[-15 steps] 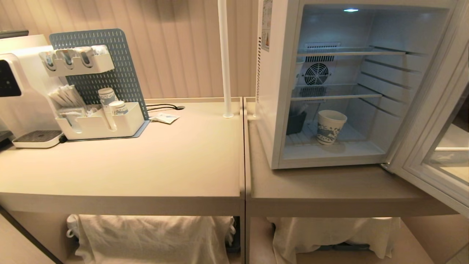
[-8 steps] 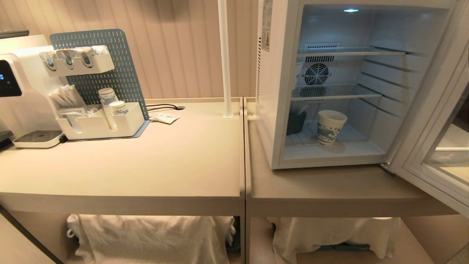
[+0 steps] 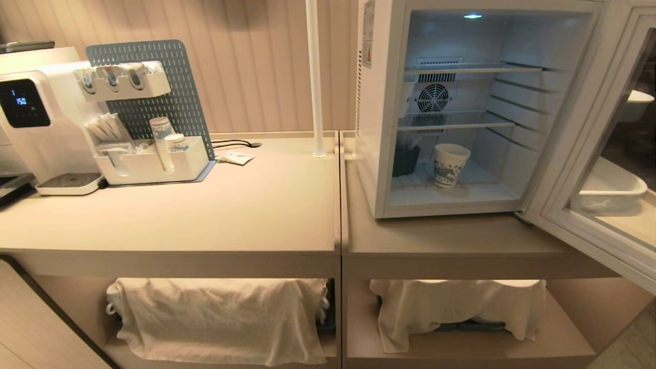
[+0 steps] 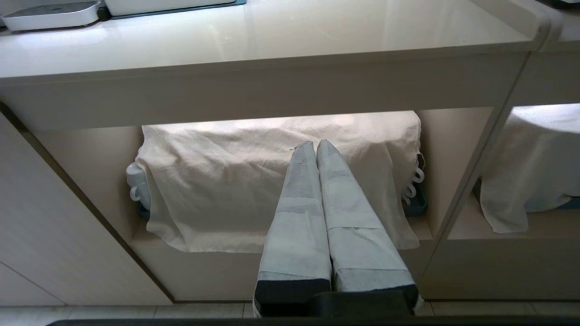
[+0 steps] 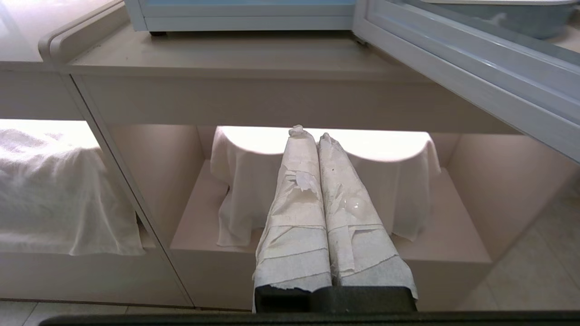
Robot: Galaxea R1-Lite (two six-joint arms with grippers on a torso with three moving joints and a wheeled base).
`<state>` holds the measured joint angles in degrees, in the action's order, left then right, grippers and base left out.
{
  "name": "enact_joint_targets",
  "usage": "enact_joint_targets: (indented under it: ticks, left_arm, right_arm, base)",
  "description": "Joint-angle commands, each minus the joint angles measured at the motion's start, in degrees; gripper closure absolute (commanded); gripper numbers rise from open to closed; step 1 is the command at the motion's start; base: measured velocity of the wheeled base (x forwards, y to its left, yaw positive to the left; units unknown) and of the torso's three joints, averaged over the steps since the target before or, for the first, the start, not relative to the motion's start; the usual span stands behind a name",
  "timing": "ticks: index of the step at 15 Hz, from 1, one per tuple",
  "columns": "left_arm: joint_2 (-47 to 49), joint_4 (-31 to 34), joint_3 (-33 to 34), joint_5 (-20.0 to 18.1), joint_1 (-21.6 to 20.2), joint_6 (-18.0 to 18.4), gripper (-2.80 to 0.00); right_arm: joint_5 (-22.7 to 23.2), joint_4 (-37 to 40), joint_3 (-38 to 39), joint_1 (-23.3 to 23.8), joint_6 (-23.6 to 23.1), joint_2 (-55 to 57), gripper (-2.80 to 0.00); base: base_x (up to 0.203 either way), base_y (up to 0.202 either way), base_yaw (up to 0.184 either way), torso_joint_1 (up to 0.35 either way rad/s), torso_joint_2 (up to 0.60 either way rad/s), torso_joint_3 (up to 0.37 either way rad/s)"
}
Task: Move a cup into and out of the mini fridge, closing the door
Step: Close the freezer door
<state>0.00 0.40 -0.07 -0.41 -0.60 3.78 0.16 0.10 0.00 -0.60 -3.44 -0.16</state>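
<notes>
The cup (image 3: 449,165), white with a blue pattern, stands upright on the floor of the lit mini fridge (image 3: 376,154), which sits on the right counter. Its glass door (image 3: 589,169) is swung wide open to the right; the door's lower frame (image 5: 453,86) also shows in the right wrist view. Neither arm appears in the head view. My left gripper (image 4: 316,145) is shut and empty, held low in front of the left counter's cloth-covered shelf. My right gripper (image 5: 308,135) is shut and empty too, low before the right counter's shelf, below the fridge.
A dark tub (image 3: 406,160) sits beside the cup inside the fridge. On the left counter stand a water dispenser (image 3: 36,123), a blue pegboard organiser with a stack of cups (image 3: 163,138) and a white pole (image 3: 315,77). White cloths (image 3: 220,318) cover the shelves under both counters.
The whole head view has shifted: the counters and fridge now look smaller and farther, with more of the lower shelves showing. The cup and the door keep their places.
</notes>
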Motion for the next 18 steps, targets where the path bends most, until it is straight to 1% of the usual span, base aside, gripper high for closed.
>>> enact_joint_targets:
  ticks: [1, 14, 17, 18]
  left_arm:
    - [0.0, -0.1, 0.1, 0.2, 0.0, -0.2, 0.0]
    - [0.0, 0.1, 0.1, 0.1, 0.0, -0.2, 0.0]
    - [0.0, 0.1, 0.1, 0.2, 0.0, -0.8, 0.0]
    - [0.0, 0.0, 0.0, 0.0, 0.0, 0.1, 0.0]
  right_arm:
    - [0.0, 0.0, 0.0, 0.0, -0.1, 0.2, 0.0]
    - [0.1, 0.0, 0.0, 0.0, 0.0, 0.2, 0.0]
    - [0.2, 0.0, 0.0, 0.0, -0.1, 0.2, 0.0]
    - [0.1, 0.0, 0.0, 0.0, 0.0, 0.2, 0.0]
  base:
    - [-0.188, 0.0, -0.003, 0.002, 0.0, 0.008]
    - [-0.189, 0.0, -0.001, 0.002, 0.0, 0.001]
    - [-0.029, 0.0, -0.002, 0.001, 0.0, 0.0]
    - [0.0, 0.0, 0.0, 0.0, 0.0, 0.0]
